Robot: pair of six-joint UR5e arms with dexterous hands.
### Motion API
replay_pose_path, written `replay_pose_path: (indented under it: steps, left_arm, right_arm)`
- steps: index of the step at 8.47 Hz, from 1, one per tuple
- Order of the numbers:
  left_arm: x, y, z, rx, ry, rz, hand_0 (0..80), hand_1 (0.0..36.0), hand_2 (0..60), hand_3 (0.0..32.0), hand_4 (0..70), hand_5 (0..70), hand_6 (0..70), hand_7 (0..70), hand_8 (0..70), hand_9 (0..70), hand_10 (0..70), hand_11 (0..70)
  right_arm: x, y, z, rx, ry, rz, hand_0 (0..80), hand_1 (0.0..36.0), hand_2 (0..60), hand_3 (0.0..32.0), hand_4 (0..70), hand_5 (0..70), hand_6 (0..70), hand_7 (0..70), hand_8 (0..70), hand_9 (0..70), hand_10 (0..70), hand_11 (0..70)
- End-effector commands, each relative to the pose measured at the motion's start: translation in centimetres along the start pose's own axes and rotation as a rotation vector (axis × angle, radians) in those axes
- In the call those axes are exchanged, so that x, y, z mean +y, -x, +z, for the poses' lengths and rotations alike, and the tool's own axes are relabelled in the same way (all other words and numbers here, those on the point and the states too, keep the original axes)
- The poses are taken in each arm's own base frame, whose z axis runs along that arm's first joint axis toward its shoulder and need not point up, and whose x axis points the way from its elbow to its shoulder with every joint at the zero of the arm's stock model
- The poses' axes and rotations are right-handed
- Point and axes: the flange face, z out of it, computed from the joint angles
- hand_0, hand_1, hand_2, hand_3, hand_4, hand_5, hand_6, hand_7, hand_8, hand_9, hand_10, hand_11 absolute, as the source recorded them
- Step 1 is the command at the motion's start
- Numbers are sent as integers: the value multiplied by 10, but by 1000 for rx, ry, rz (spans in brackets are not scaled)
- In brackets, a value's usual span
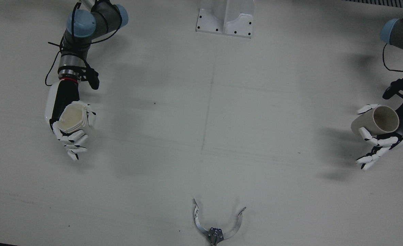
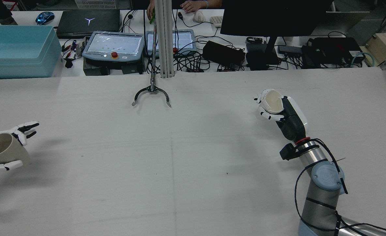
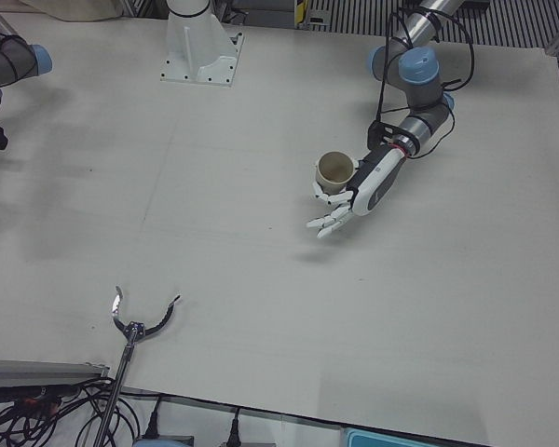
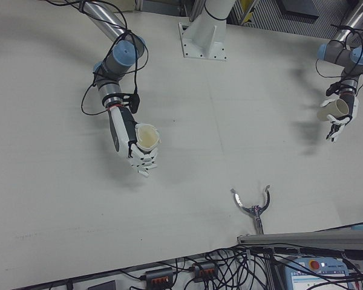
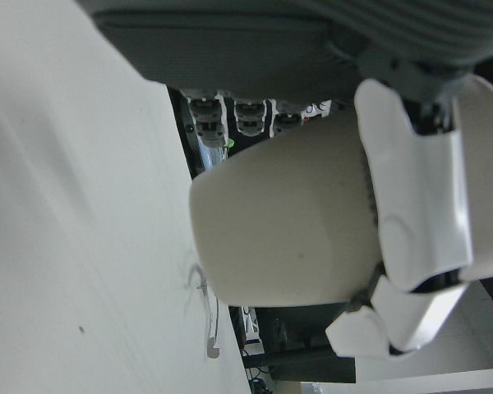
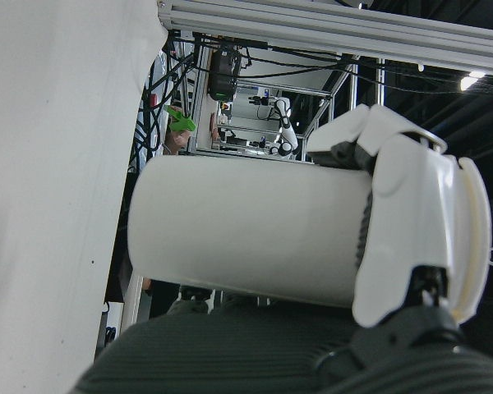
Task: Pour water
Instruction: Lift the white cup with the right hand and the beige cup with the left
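Above table, left hand tilting cup, right hand holding cup upright

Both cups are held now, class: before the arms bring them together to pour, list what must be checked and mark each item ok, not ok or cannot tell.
1. Left robot hand has hold of the left cup: ok, fingers wrap it.
2. Right robot hand has hold of the right cup: ok.
3. Right cup upright to receive: ok, its mouth faces up in the front view.
4. Left cup level until pouring: not ok, it already tilts.
5. Water in either cup: cannot tell.
6. Table between the hands free of obstacles: ok; the metal claw tool lies near the far edge.
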Motion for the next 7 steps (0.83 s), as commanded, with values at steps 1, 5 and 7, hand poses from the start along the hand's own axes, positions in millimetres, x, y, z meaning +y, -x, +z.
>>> replay_pose_path:
  steps: [1,5,7]
  left_arm:
    - [71,18,84,-46,79,-21,532,312,600,0,700,700,129,175,53,89,75,123]
    - [178,96,171,-137,160,-79,537,312,600,0,700,700,132,180,55,92,76,126]
    - [247,133,209,-151,237,16,530,308,600,0,700,700,135,182,59,97,79,129]
  right_arm:
    - [-7,28,-3,-8,-1,-11,548,360,600,0,345,700,506,647,299,414,139,233]
    - [22,65,5,55,-51,-127,574,360,600,0,229,700,406,534,208,297,87,161]
    - [25,66,5,72,-44,-131,577,360,600,0,206,700,376,510,185,269,80,150]
